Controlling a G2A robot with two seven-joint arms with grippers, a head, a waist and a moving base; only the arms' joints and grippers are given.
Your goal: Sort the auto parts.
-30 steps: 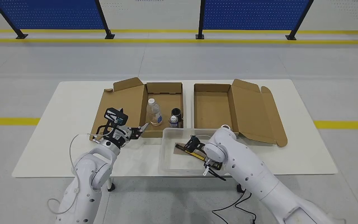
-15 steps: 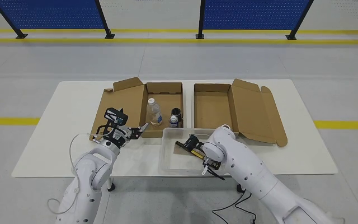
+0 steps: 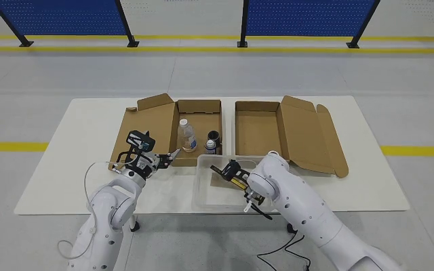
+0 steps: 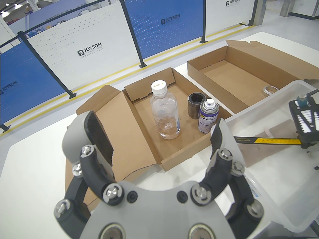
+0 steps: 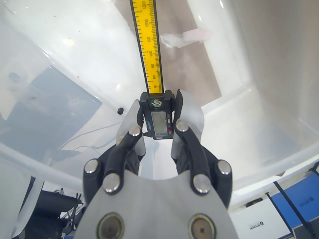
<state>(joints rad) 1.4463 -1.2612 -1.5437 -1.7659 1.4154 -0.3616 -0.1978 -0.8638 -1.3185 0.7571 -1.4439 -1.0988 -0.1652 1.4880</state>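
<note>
2 grippers at different stages of sorting: right gripper (image 5: 157,115) over clear bin (image 3: 199,183), jaws pinching the display head of the digital caliper (image 5: 148,38), yellow beam pointing away and apparently lifted off the bin floor. Grip at the heavier head probably chosen to limit droop of the long beam. Beside the left box (image 3: 200,122), left gripper (image 4: 155,123) with jaws spread wide and nothing between them, seemingly parked out of the way. Bottle (image 4: 165,115), spray can (image 4: 208,118) and black cylinder (image 4: 196,105) upright in the left box; 1 metal ring (image 4: 269,90) in the right box (image 3: 258,132). Likely next: caliper over the bin wall toward 1 box.
</note>
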